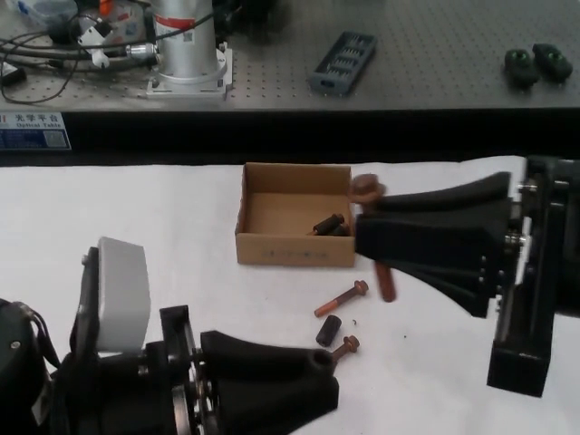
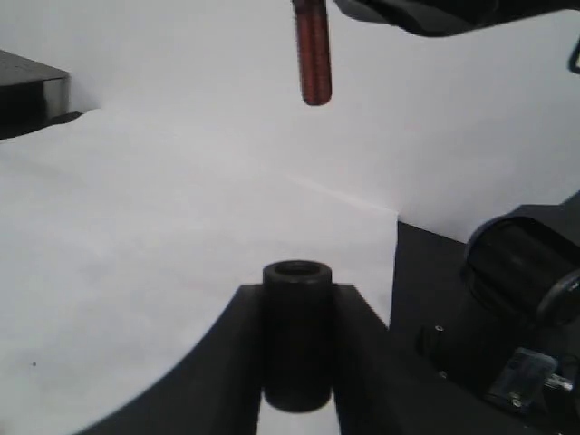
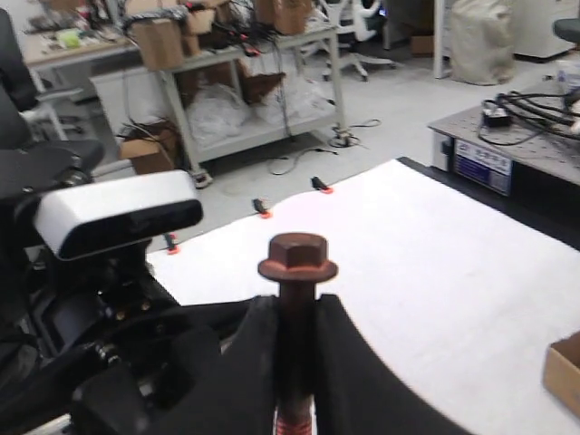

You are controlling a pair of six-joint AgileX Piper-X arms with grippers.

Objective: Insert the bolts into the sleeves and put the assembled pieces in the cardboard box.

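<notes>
White cloth (image 1: 136,208) covers the bench, with a grey perforated table (image 1: 435,54) behind it. Near the middle of the cloth sits the cardboard box (image 1: 294,245), open at the top. Inside it lie some dark pieces (image 1: 331,224) that look to me like finished bolt-and-sleeve pairs, though I can't count them.

So part of the job seems done and more is left. In front of the box lie a loose bolt (image 1: 342,299), a loose sleeve (image 1: 328,330) just beside it, and a second loose bolt (image 1: 345,346) close to the left arm's fingers.

The pair in hand is not yet joined. The left gripper (image 2: 297,308) is clamped on a sleeve (image 2: 297,340) and holds it upright, well above the cloth, with the open bore facing up. The right gripper (image 3: 297,317) pinches a bolt (image 3: 297,263) by the shank just under its head, point hanging down, beside the box's near corner. From the left wrist the bolt's tip hangs above the sleeve and well apart from it, roughly in line. The bolt has yet to be brought down and threaded in.

The sleeve is a short, matt black cylinder with a smooth rim. The bolt is rusty reddish-brown, with a flanged hex head and threads along its lower shank.
</notes>
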